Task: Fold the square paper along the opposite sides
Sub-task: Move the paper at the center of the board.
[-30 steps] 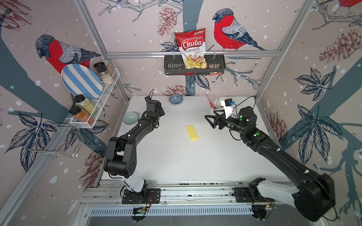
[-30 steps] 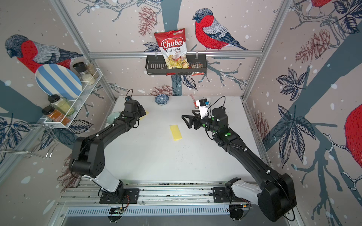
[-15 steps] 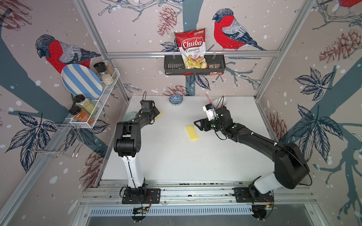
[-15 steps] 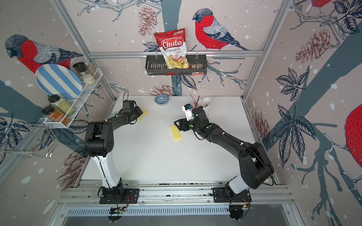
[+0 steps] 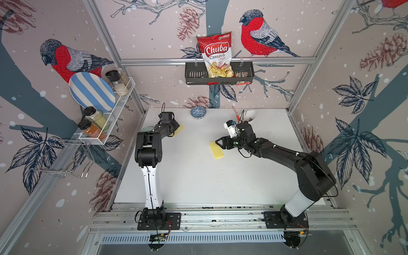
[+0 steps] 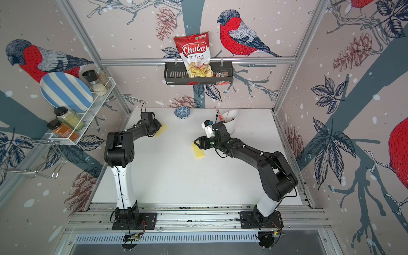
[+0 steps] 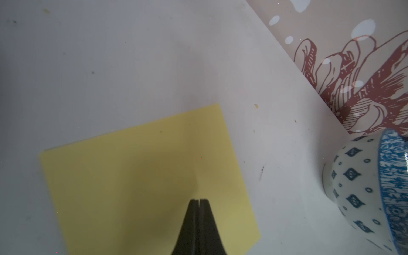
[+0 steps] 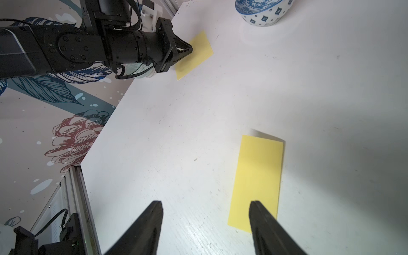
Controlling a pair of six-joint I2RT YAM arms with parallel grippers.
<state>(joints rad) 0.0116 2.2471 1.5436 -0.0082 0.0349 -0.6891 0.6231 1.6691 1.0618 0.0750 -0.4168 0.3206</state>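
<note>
A square yellow paper [image 7: 141, 183] lies flat at the table's back left, also seen in both top views [image 5: 180, 129] [image 6: 162, 129]. My left gripper [image 7: 199, 201] is shut, its tips over that sheet; whether they touch it I cannot tell. It also shows in the right wrist view [image 8: 190, 49]. A second yellow paper, folded into a narrow strip [image 8: 258, 176], lies mid-table [image 5: 216, 150]. My right gripper [image 8: 206, 204] hangs open at the strip's back end [image 5: 217, 141]. One of its fingertips [image 8: 254, 205] is over the strip's corner. Nothing is between the jaws.
A blue patterned bowl [image 5: 198, 112] stands at the back of the table, close to the square paper [image 7: 357, 187]. A white cup with utensils [image 6: 229, 120] stands behind my right wrist. A spice rack [image 5: 106, 119] hangs on the left wall.
My right gripper has swung left to the folded strip and its jaws have narrowed. My left arm has reached down; more of the square paper shows beside its gripper.
</note>
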